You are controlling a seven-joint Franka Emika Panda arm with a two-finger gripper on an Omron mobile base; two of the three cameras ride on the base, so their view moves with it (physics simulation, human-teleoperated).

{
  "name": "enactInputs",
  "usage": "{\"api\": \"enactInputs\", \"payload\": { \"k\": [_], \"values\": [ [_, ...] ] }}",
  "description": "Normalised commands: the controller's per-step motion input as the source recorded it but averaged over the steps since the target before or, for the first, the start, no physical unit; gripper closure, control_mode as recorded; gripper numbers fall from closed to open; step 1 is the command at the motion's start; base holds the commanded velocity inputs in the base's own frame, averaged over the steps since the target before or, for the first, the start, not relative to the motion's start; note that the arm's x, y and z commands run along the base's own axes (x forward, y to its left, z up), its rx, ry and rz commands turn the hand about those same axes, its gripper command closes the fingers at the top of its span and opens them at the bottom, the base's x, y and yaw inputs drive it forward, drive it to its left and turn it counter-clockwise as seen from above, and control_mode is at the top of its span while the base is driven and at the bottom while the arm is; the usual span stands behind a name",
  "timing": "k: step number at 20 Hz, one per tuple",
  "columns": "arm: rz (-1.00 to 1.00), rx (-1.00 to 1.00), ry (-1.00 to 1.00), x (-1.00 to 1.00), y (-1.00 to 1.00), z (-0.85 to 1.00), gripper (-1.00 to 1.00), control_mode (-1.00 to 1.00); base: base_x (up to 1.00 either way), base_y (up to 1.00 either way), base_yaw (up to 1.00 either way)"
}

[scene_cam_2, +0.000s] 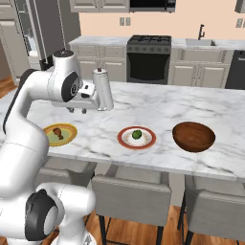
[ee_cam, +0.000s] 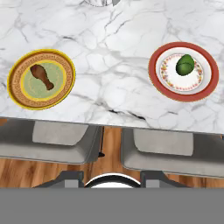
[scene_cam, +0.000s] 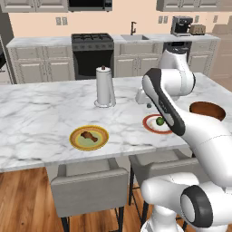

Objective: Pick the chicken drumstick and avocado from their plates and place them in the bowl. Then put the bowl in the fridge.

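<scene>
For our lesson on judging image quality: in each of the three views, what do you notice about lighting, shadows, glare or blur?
Left base view: even, flat light; the paper towel roll casts hardly any shadow. Right base view: a soft sheen inside the bowl, no harsh glare. Hand view: sharp throughout; the chicken drumstick and avocado are crisp on their plates, with only faint shadows.

Marble island (scene_cam: 41, 108), grey stools (scene_cam: 88, 188), wood floor (scene_cam: 22, 199), black oven (scene_cam: 93, 56).
</scene>
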Motion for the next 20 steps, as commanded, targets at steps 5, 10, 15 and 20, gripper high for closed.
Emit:
{"api": "enactInputs", "payload": {
  "k": [5, 10, 15, 20],
  "values": [
    [0.00, 0.05, 0.00, 0.06, -0.12, -0.04, -1.00, -1.00, 0.00, 0.00, 0.00],
    [0.00, 0.02, 0.00, 0.33, -0.42, -0.23, -1.00, -1.00, 0.00, 0.00, 0.00],
    [-0.01, 0.00, 0.00, 0.13, -0.43, -0.25, -1.00, -1.00, 0.00, 0.00, 0.00],
    [-0.18, 0.00, 0.12, 0.24, -0.46, -0.29, -1.00, -1.00, 0.00, 0.00, 0.00]
  ]
}}
